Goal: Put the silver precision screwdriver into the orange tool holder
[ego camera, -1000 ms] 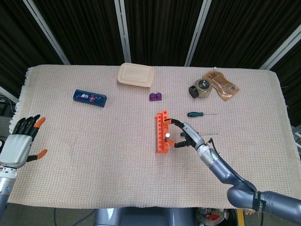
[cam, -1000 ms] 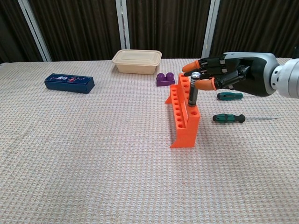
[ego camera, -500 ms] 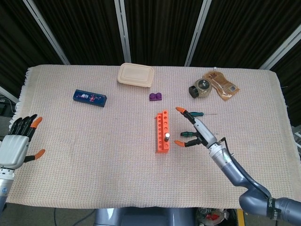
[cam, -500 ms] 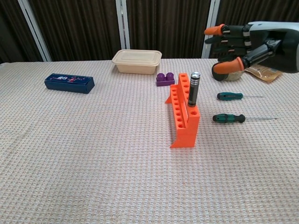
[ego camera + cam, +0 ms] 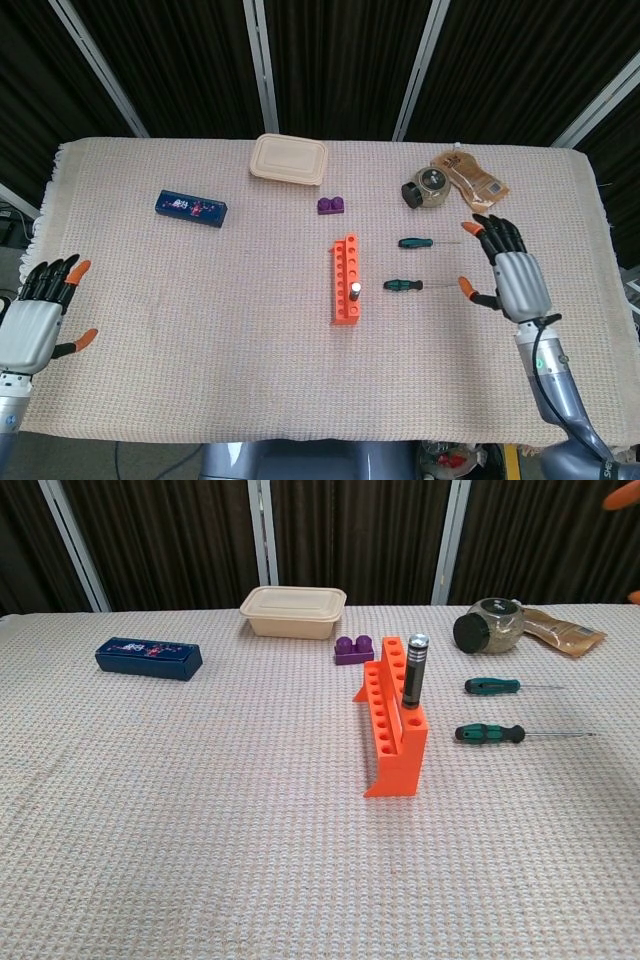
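Chest view shows the silver precision screwdriver (image 5: 415, 670) standing upright in the orange tool holder (image 5: 394, 730), so placement looks done (right hand (image 5: 518, 280) and left hand (image 5: 30, 325) both empty, fingers spread), leaving nothing further.

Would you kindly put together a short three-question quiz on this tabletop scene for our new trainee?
1. True or false: the silver precision screwdriver stands upright in the orange tool holder.
2. What lies nearest the holder on its right in the chest view?
A. the blue box
B. a green-handled screwdriver
C. the beige lidded container
3. Fill in: the right robot hand holds ____.

Key:
1. True; it sits in a slot near the holder's near end.
2. B.
3. Nothing; its fingers are spread, well away from the holder. The left robot hand is open too.
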Motion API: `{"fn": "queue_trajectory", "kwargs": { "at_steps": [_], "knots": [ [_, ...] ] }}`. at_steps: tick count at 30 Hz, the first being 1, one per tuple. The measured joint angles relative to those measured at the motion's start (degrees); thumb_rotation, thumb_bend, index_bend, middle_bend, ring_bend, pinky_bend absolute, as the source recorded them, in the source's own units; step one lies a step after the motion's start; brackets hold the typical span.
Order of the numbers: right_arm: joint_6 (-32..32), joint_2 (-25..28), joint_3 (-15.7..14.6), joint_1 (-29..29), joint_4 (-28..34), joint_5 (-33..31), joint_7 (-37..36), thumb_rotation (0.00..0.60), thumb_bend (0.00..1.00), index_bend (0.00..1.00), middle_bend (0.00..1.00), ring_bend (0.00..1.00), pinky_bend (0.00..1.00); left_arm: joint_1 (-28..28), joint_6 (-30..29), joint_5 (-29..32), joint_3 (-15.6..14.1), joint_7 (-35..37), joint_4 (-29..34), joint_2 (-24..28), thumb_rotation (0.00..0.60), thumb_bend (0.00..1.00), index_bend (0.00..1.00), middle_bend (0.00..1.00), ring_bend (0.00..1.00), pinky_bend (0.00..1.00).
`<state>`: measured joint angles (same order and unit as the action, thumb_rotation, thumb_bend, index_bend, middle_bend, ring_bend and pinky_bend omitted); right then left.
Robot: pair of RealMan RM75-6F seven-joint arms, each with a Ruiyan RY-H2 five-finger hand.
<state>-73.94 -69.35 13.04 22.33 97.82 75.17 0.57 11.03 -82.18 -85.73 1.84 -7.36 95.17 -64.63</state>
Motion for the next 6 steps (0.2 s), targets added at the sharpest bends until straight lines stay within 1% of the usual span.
{"fn": "queue_trajectory", "kwargs": {
  "at_steps": [2, 6],
  "knots": [
    [-1.8, 0.1, -1.6, -1.6, -1.0, 0.2, 3.8, 0.6, 0.28, 0.04, 0.0, 0.0, 0.0, -0.2, 0.0, -0.3, -0.4, 0.0, 0.2, 0.0, 0.6, 0.18, 0.0, 0.0, 0.0, 0.0],
    [-4.7, 0.0, -3.7, -4.4, -2.9, 0.6, 8.2, 0.6, 0.28, 0.02, 0.0, 0.0, 0.0, -0.8, -0.4, -0.4, -0.6, -0.1, 0.4, 0.0, 0.6, 0.18, 0.0, 0.0, 0.0, 0.0]
  ]
}}
